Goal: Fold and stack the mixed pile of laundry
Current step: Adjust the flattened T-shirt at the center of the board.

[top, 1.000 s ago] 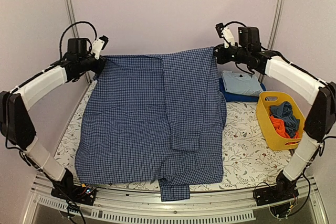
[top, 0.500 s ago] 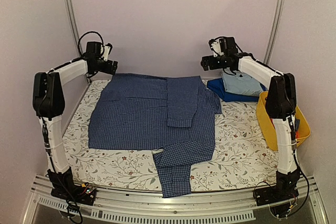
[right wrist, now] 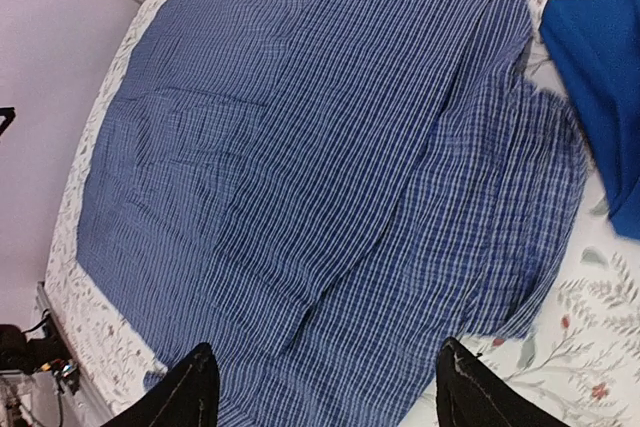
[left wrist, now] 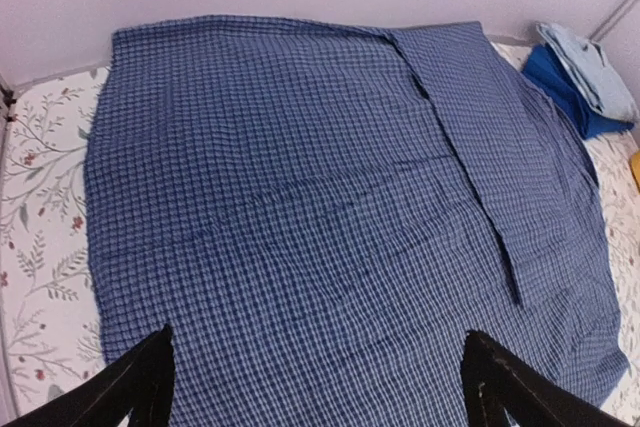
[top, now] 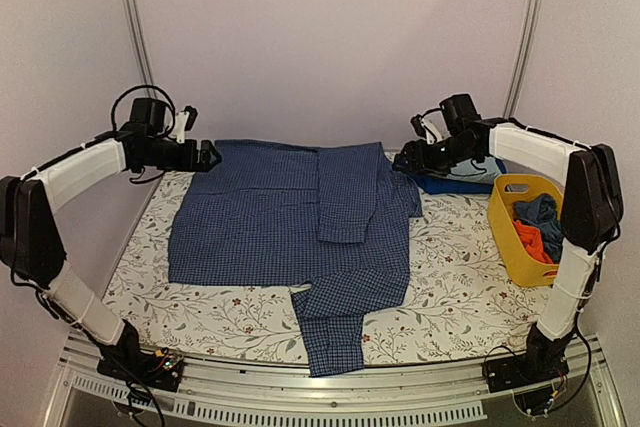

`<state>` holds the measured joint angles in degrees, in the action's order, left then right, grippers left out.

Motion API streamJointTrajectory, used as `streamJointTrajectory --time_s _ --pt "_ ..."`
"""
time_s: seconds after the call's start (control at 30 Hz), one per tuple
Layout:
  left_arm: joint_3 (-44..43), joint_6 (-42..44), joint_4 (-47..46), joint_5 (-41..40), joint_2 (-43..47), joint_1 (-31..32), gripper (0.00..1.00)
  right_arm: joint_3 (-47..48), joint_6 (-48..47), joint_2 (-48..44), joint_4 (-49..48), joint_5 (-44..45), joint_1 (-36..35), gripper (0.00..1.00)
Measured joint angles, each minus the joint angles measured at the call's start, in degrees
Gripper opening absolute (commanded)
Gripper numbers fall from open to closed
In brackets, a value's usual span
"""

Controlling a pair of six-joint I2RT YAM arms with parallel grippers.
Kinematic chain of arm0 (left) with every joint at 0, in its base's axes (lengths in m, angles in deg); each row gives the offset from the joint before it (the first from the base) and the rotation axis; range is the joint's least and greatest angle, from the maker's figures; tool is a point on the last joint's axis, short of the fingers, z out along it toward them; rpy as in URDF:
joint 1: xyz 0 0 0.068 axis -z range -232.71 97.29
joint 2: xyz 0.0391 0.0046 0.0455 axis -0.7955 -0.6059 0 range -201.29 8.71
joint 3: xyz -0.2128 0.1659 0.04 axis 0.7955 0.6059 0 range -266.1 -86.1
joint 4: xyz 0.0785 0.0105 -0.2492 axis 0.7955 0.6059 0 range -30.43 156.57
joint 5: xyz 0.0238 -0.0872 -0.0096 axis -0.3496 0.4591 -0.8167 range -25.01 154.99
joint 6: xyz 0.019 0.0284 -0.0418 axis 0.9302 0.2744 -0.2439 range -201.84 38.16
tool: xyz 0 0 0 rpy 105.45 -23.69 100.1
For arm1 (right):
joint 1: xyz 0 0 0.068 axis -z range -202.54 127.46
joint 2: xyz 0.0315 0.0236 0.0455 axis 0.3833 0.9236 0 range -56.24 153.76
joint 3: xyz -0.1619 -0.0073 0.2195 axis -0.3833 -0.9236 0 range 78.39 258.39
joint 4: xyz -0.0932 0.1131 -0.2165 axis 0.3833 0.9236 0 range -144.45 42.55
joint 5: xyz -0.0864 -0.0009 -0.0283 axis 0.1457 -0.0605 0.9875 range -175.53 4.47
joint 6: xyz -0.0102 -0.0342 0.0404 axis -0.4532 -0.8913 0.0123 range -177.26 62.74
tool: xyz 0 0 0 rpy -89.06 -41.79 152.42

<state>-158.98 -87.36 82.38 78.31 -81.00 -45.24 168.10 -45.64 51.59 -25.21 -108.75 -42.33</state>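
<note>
Softly rumpled checked shirt [top: 270,217], floral-print table [top: 455,282]

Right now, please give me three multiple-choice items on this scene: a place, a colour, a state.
1. The basket stands: A. right of the checked shirt B. left of it C. on it
2. The basket is: A. green B. yellow C. white
3. The left pincer and right pincer are: A. shut on cloth B. holding the basket C. open and empty
Answers: 1 A, it sits at the right edge of the table; 2 B, its walls are yellow; 3 C, the wrist views show fingers wide apart with nothing between.
</note>
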Motion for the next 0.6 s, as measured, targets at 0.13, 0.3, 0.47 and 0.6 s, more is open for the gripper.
streamJointTrajectory --time_s 0.13,0.3,0.47,0.6 --pt "10.82 0.28 3.72 4.42 10.12 10.99 1.0 -13.14 4.11 -8.55 0.2 -6.21 -1.9 0.73" --pt "22.12 1.66 3.91 9.42 20.06 28.96 1.0 -22.86 7.02 -13.14 -0.96 -12.0 -6.21 0.72" --pt "31.5 2.38 -1.03 11.96 29.22 40.41 0.95 -24.24 8.52 -13.25 -2.08 -14.93 -6.27 0.73" --pt "31.58 4.59 -4.59 11.1 23.1 48.09 0.88 -22.03 7.91 -12.83 -2.21 -15.8 -6.05 0.73"
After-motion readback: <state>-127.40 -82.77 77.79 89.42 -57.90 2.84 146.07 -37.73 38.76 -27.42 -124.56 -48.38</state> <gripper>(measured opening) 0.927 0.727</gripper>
